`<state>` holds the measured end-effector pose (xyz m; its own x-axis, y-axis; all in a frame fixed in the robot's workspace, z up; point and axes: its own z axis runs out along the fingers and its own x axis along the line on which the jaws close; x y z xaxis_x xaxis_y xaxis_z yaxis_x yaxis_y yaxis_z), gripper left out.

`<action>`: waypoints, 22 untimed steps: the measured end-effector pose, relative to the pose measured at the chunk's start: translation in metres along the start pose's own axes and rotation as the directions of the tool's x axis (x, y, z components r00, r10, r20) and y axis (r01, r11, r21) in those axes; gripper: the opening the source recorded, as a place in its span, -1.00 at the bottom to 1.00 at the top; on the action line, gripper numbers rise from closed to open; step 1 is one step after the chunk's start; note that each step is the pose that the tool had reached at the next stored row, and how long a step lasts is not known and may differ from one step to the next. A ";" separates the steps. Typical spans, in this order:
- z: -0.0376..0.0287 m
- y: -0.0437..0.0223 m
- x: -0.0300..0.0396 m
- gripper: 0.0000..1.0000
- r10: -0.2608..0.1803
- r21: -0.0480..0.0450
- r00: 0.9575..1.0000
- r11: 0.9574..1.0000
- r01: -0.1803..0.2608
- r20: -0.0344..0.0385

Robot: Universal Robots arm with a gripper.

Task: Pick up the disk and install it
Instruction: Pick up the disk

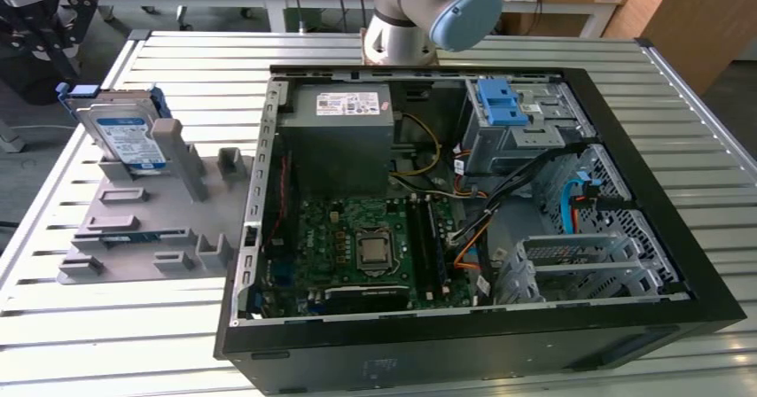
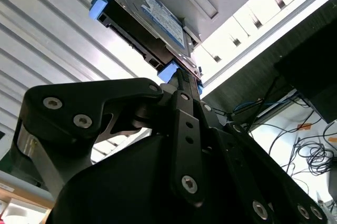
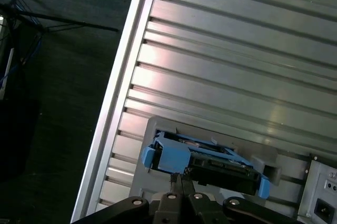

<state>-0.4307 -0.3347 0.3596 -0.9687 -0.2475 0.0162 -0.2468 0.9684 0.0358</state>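
Disk standing in its stand, gripper clenched beside it

Starting at the exterior view's left, we are seeing the disk (image 1: 124, 136) standing on edge in a slot of the grey stand (image 1: 130, 237), its blue-and-white label facing outward; the stand is lying on the slatted metal table (image 1: 119, 344), just beside the open computer case (image 1: 473, 361), so nothing is installed yet. In the first wrist view the gripper (image 3: 178, 177) is hanging just beside one of the disk's blue side rails (image 3: 171, 158); its fingers are pressing together and holding nothing; whether the tips are touching the rail we cannot tell.

We are judging the disk to be stiff and rather heavy for its bulk, with smooth metal faces that could be slippery, and to be sensitive to knocks; the free part above the slot is looking like the place to take hold, squeezing across the two broad faces, since the plastic rails are probably flexing more than the metal body.

Moving rightward inside the case, the grey power-supply box (image 1: 343, 136) is sitting toward the far wall with the green motherboard (image 1: 361, 242) nearer the camera; further right, a bare blue latch bracket (image 1: 505, 105) is topping a metal bay, and a second metal cage (image 1: 580, 268) is sitting near the case's right wall, with cables running between them. The arm's base (image 1: 432, 7) is rising beyond the case.
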 end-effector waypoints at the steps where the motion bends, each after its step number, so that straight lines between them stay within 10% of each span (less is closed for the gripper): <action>1: 0.0000 0.0000 0.0001 -0.79 -0.004 0.000 1.000 1.000 0.004 0.000; 22: 0.0000 0.0002 0.0008 -0.79 -0.096 0.001 0.995 0.995 0.096 -0.004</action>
<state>-0.4315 -0.3347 0.3596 -0.9406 -0.3391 0.0162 -0.3384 0.9403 0.0358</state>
